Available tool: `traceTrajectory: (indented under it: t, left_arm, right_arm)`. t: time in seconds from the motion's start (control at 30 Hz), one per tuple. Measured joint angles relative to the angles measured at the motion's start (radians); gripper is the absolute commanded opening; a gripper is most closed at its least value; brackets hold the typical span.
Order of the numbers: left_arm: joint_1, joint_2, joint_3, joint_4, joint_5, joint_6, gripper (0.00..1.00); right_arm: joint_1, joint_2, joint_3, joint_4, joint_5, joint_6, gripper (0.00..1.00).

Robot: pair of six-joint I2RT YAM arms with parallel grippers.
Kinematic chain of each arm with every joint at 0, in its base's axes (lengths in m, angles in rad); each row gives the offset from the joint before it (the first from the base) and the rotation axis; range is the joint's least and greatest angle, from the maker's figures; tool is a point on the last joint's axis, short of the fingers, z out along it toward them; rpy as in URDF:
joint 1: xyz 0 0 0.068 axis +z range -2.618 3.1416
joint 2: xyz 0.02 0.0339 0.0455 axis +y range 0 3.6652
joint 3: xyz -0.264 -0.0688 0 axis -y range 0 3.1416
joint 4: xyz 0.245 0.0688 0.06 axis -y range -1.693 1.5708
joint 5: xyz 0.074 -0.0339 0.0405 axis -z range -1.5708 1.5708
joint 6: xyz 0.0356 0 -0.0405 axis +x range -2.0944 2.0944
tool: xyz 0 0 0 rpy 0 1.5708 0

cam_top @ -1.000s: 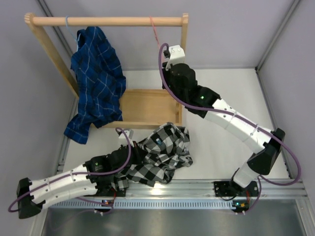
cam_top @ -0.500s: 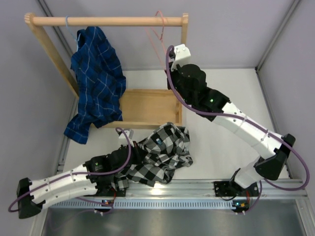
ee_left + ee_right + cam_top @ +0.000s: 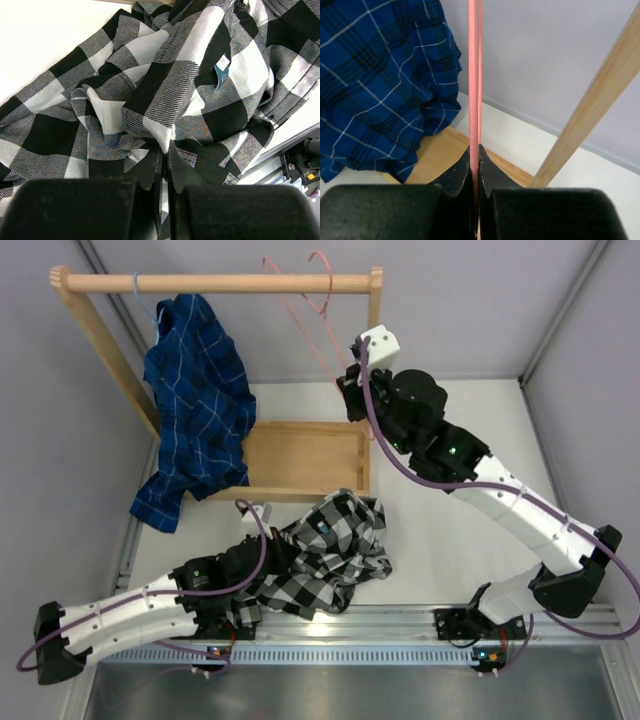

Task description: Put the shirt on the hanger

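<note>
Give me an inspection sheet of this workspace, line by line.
Surface: white table, checked shirt bunched near its front edge.
Job's things: shirt crumpled, not on the hanger; hanger held up beside the rack.
Clutter: blue shirt hanging on the wooden rack.
Grippers: left gripper shut on shirt; right gripper shut on hanger.
Cables: purple cables loop along both arms.
Surroundings: grey walls, metal rail at the near edge.

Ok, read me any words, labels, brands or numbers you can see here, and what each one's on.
Small teal tag on the black-and-white checked shirt: pale marks, too small and blurred to read.
No other text, brand or number is legible in any view.
</note>
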Motion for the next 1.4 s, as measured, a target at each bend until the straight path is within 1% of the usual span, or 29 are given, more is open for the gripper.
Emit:
traceTrajectory:
  t: [0.1, 0.17, 0.27, 0.37, 0.43, 0.53, 0.6, 0.63, 0.77, 0.83, 0.9, 1.03, 1.23, 1.4]
  left_arm:
    - [0.0, 0.0, 0.002, -0.002, -0.008, -0.002, 0.0]
    - [0.0, 0.002, 0.015, -0.015, -0.028, -0.007, 0.0]
    - [0.0, 0.023, 0.064, -0.056, -0.068, -0.014, 0.0]
    - [0.003, 0.066, 0.145, -0.097, -0.122, -0.013, 0.0]
    - [0.02, 0.103, 0.19, -0.104, -0.141, -0.004, 0.0]
    - [0.097, 0.177, 0.253, -0.105, -0.124, 0.029, 0.0]
    - [0.187, 0.234, 0.277, -0.097, -0.071, 0.061, 0.0]
    - [0.242, 0.261, 0.279, -0.089, -0.022, 0.078, 0.0]
    - [0.403, 0.328, 0.284, -0.084, 0.124, 0.141, 0.0]
    - [0.452, 0.346, 0.301, -0.084, 0.184, 0.172, 0.0]
    - [0.48, 0.356, 0.325, -0.082, 0.229, 0.201, 0.0]
    - [0.497, 0.356, 0.367, -0.068, 0.299, 0.253, 0.0]
    - [0.497, 0.314, 0.371, -0.064, 0.389, 0.327, 0.0]
    - [0.497, 0.25, 0.371, -0.059, 0.549, 0.386, 0.0]
  right_arm:
    - [0.0, -0.061, -0.053, -0.019, -0.06, -0.005, 0.0]
    - [0.0, -0.146, -0.145, -0.034, -0.112, -0.005, 0.0]
    - [0.0, -0.278, -0.251, -0.112, -0.185, -0.003, 0.0]
    - [-0.001, -0.42, -0.341, -0.213, -0.246, -0.004, 0.0]
    - [-0.001, -0.516, -0.393, -0.31, -0.292, -0.005, 0.0]
    - [-0.001, -0.615, -0.421, -0.485, -0.364, -0.007, 0.0]
    - [-0.001, -0.651, -0.421, -0.577, -0.397, -0.008, 0.0]
    - [-0.001, -0.664, -0.42, -0.621, -0.408, -0.008, 0.0]
    - [-0.001, -0.671, -0.419, -0.782, -0.447, -0.023, 0.0]
    - [-0.001, -0.665, -0.419, -0.839, -0.458, -0.028, 0.0]
    - [-0.001, -0.658, -0.419, -0.876, -0.469, -0.036, 0.0]
    - [-0.001, -0.638, -0.419, -0.918, -0.48, -0.05, 0.0]
    - [0.0, -0.565, -0.42, -0.926, -0.536, -0.07, 0.0]
    - [0.007, -0.499, -0.44, -0.904, -0.579, -0.085, 0.0]
